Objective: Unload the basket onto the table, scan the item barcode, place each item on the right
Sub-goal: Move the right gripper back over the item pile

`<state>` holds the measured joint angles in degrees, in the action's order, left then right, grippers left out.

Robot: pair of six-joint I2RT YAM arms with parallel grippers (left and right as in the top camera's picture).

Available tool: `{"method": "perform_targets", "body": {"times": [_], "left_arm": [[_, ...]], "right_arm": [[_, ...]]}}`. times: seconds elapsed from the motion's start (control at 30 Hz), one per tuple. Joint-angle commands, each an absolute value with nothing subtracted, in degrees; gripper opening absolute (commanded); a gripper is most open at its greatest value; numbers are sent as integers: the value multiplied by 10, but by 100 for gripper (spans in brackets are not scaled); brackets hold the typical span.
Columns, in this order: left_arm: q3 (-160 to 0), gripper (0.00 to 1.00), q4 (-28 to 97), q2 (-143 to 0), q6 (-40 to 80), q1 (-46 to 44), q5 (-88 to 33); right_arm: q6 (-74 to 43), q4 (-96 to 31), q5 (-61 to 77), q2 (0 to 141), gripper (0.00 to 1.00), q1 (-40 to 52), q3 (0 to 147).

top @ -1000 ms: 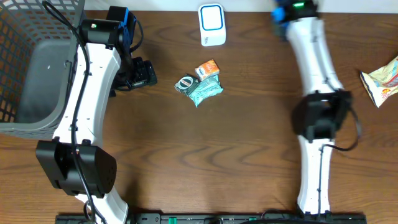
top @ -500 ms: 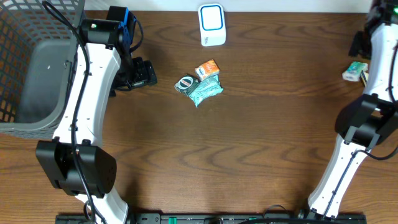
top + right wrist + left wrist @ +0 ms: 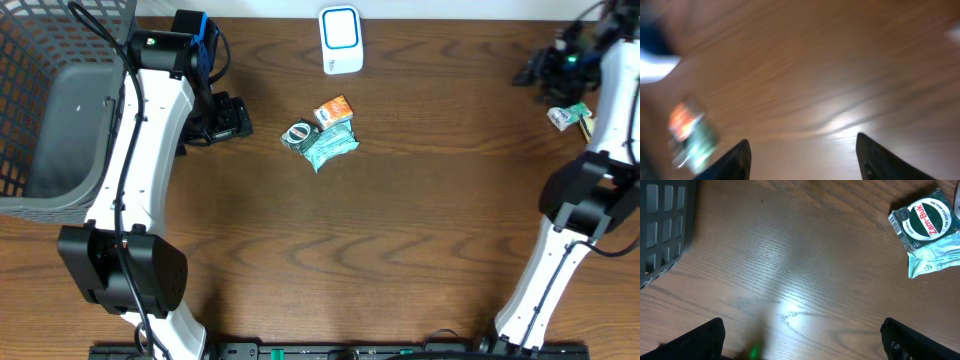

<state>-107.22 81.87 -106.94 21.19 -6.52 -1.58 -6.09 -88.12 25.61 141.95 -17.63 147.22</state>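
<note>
Several packets (image 3: 322,135) lie near the left gripper (image 3: 802,325).

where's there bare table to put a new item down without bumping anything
Widest bare table lies between the pile of packets and the right arm, and along the front edge between the arms. A smaller gap sits between the left hand and the pile. Crowded: around the pile near the scanner, and the basket side behind the left arm.
</note>
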Motion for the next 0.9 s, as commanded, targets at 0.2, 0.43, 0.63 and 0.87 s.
{"method": "perform_targets", "body": {"times": [0.2, 0.43, 0.63, 0.87], "left_arm": [[-1071, 98, 820, -1060, 215, -65, -17], [-1071, 97, 820, -1060, 215, -65, -17], [-1071, 98, 820, -1060, 215, -65, -17], [-1071, 97, 820, -1060, 215, -65, -17]], "right_arm": [[24, -939, 364, 1407, 63, -13, 1407], [24, -876, 364, 1407, 70, 111, 1351], [-2, -836, 356, 1407, 68, 173, 1351], [-45, -833, 338, 1407, 69, 209, 1351]]}}
